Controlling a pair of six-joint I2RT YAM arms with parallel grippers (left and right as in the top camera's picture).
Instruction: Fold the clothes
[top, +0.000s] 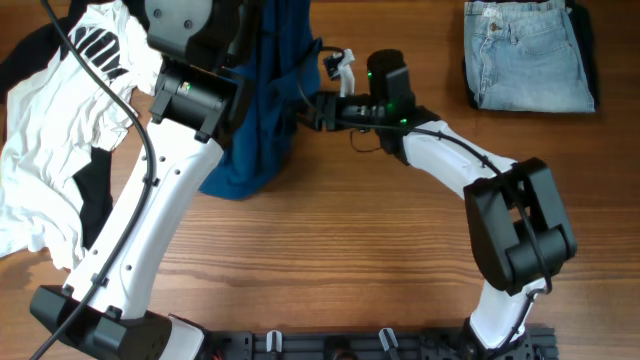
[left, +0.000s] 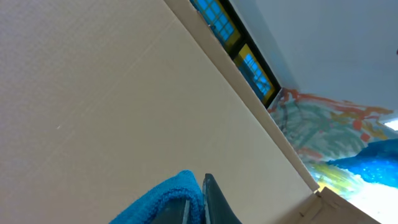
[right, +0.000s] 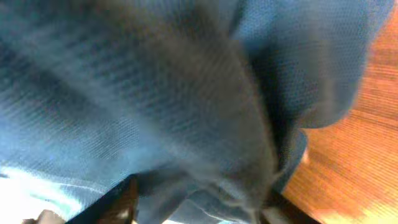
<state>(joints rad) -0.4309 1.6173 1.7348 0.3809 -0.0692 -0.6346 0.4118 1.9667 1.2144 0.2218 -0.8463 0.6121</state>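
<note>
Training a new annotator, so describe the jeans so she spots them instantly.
On the wooden table, look to the far right corner. The jeans lie there neatly folded: pale denim, unlike the dark-blue shirt mid-table and the white top at left.

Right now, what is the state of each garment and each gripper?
Dark-blue shirt: lifted, hanging, lower end on table.
White striped top: crumpled, unfolded.
Jeans: folded, flat.
Left gripper: shut on the shirt.
Right gripper: open around a shirt fold.
</note>
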